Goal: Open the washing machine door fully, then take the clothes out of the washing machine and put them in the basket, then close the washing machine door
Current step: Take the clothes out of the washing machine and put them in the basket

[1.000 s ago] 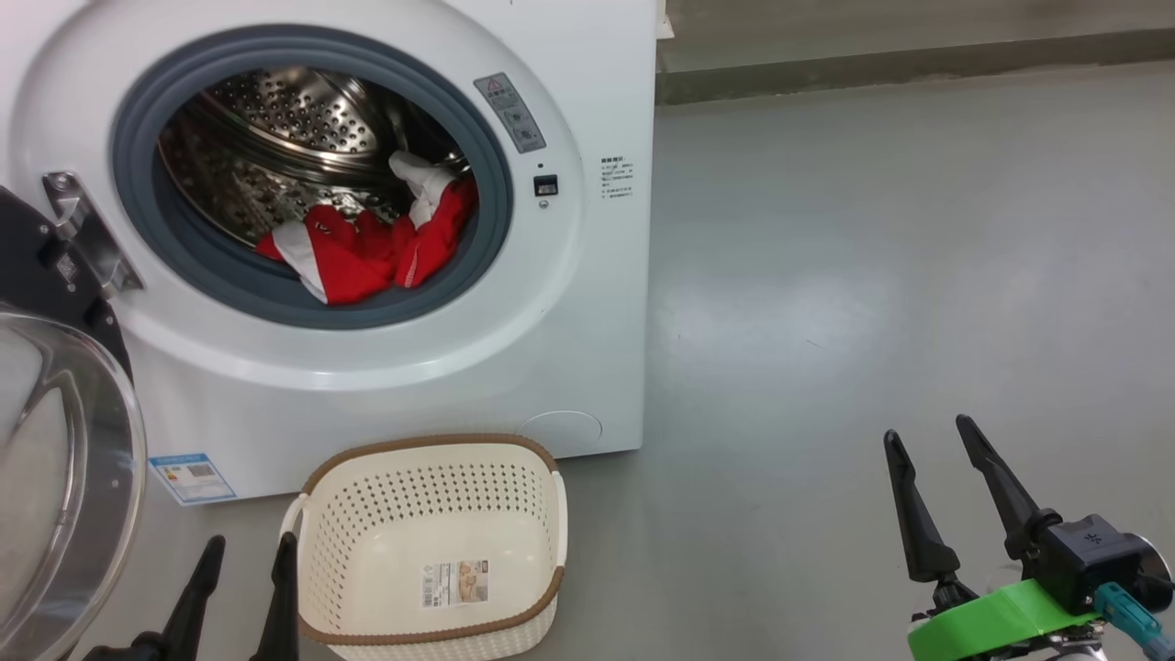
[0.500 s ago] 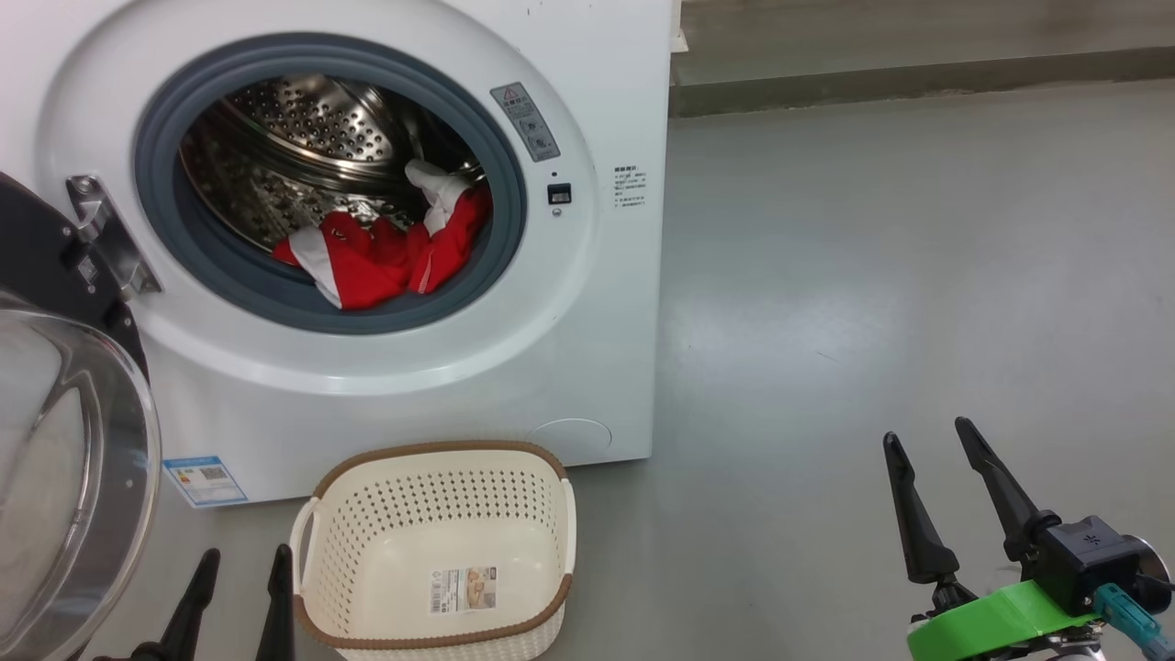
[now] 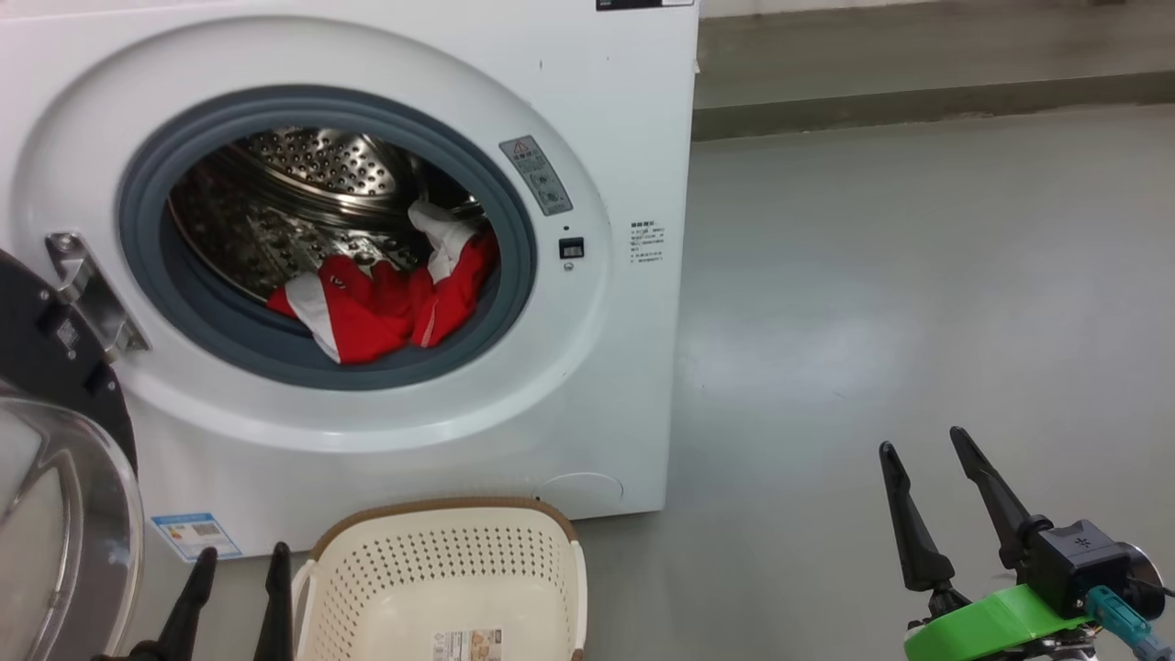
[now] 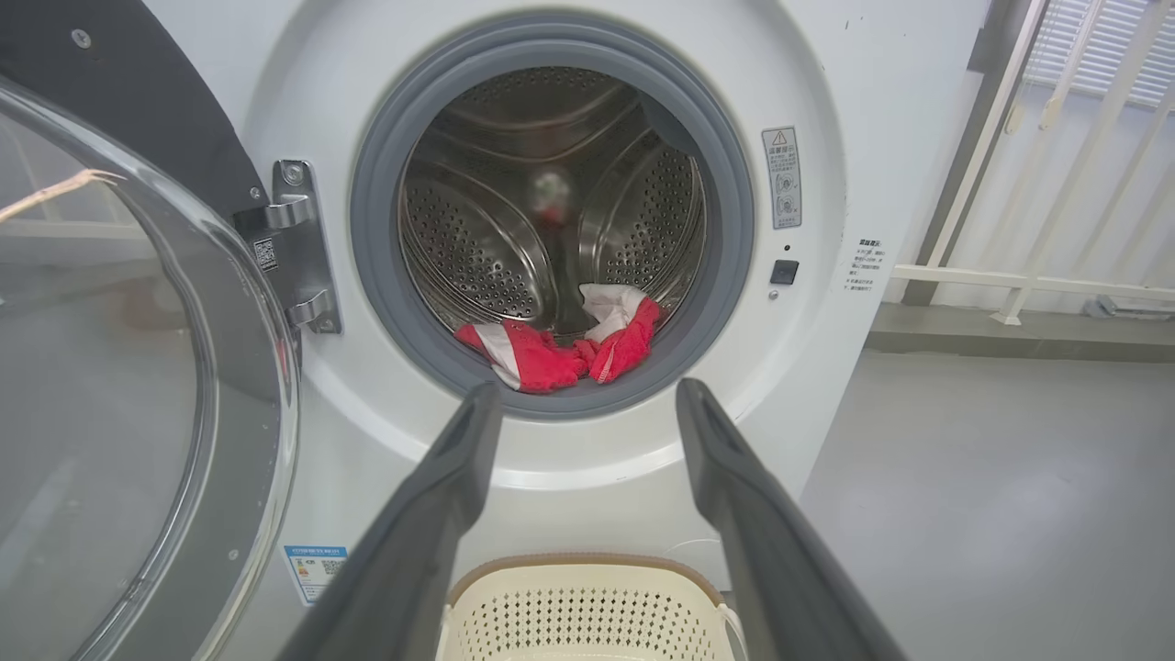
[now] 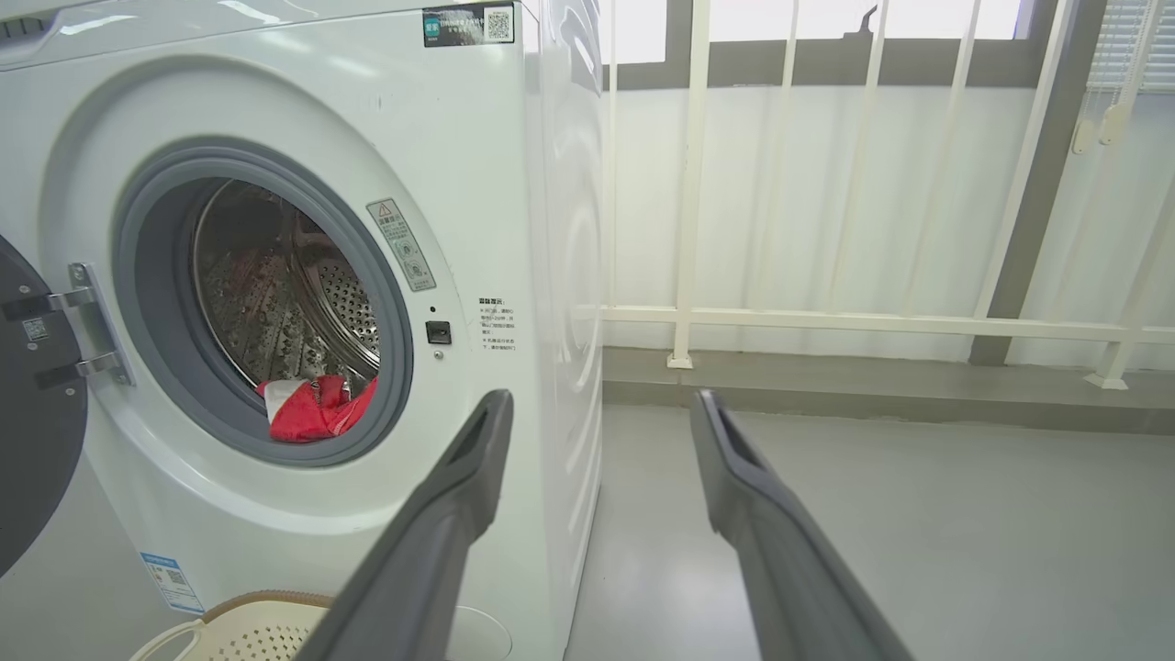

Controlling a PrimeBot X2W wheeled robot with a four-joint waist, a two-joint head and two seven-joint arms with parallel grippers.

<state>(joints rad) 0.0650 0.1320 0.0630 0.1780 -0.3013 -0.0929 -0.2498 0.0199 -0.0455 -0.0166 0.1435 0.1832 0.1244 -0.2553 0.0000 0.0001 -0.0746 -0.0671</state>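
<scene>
My left gripper [image 3: 243, 551] sits low at the lower left of the head view, its two dark fingers spread apart with nothing between them, just left of the basket [image 3: 441, 560] and just right of the washing machine door [image 3: 55, 532]. That door stands swung open on its metal hinge [image 3: 87, 294] at the left of the opening, clear glass bowl bulging out and black rim behind it. My right gripper [image 3: 922, 441] hovers well off to the right over the bare grey floor [image 3: 872, 275], fingers likewise spread and empty, with a bright green band [image 3: 1001, 620] around the wrist below them. The washing machine [image 3: 624, 110] is white and boxy, and inside its grey rubber gasket [image 3: 519, 275] the perforated steel drum [image 3: 312, 165] lies open to view. The clothes [image 3: 376, 308] — red fabric with white panels — lie heaped at the bottom front of the drum, toward its right side, one edge draped onto the gasket lip, well apart from both my grippers. The basket stands on the floor just in front of the machine, below the opening, with a paper label [image 3: 468, 643] on its bottom. In the left wrist view my fingers frame the lower rim of the opening — the basket's brown edge shows between them. In the right wrist view my fingers point past the machine's right front corner toward a white railing [image 5: 698, 184]. A small blue label [image 3: 195, 535] marks the machine's base.
</scene>
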